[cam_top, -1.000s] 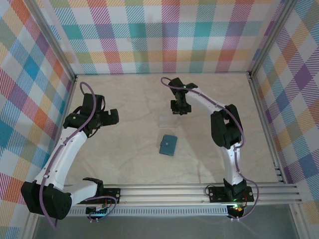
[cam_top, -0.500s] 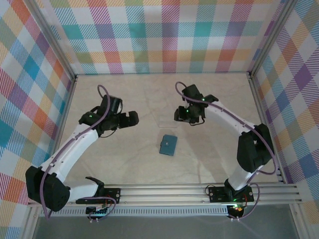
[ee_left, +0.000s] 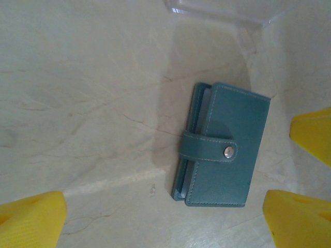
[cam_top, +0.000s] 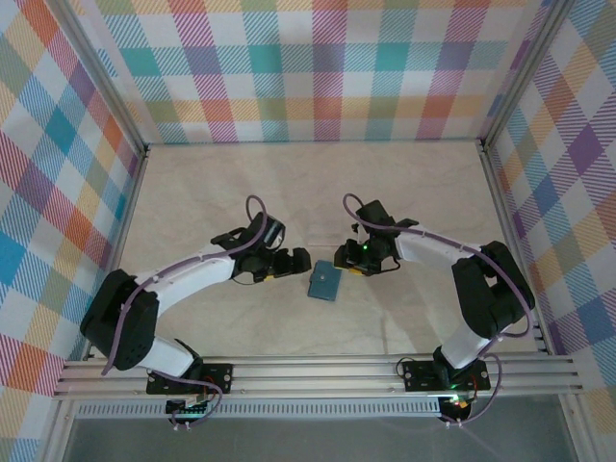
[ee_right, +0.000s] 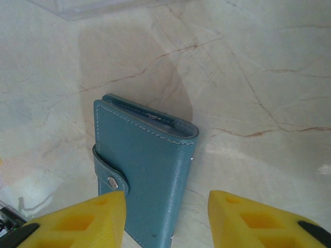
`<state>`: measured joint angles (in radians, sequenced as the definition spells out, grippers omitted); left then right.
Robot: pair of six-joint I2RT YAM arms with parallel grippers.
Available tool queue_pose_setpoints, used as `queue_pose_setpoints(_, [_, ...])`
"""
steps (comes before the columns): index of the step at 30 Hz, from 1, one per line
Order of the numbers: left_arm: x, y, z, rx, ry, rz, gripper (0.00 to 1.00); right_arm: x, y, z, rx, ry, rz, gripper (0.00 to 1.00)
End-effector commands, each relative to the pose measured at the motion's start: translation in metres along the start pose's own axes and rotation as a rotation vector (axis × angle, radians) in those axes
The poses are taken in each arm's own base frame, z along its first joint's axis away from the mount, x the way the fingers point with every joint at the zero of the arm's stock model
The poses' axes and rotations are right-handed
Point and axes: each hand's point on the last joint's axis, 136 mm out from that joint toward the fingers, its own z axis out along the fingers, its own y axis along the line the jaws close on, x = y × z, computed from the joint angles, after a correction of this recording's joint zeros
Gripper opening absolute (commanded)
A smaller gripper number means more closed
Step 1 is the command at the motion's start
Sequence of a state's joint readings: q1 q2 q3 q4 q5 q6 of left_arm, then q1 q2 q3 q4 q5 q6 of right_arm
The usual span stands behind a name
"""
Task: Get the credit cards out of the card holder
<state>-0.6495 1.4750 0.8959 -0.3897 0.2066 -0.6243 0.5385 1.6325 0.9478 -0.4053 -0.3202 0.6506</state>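
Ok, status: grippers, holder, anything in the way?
Copy: left gripper open beside card holder; right gripper open above it. Holder snapped shut, flat; clear plastic rectangle lies apart.

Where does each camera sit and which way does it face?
Top external: above, behind the bases, looking down on the table; both arms, left gripper and right gripper flanking the card holder.
Left wrist: looks down on the card holder; own yellow fingers at bottom corners.
Right wrist: looks down on the card holder; own yellow fingers along the bottom.
Shared: both wrist views catch the clear plastic rectangle edge.
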Motion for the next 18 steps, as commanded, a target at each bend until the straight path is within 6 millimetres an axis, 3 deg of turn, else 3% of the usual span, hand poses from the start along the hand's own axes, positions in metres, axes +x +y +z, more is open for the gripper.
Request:
queue_pose_setpoints(1, [-0.003,-0.022,0.008,0.057,0.017,0.022,0.97,0.004,0.012,0.01,-0.083,0.033,0.004,0.46])
queue_pose_setpoints(9, [-0.001,-0.037,0.037,0.095,0.059,0.04,0.87,0.015,0.003,0.023,-0.102,0.063,0.043,0.45])
queue_pose_setpoints(18, [0.006,-0.035,0.06,0.105,0.105,0.04,0.76,0.02,0.003,0.036,-0.119,0.091,0.05,0.43])
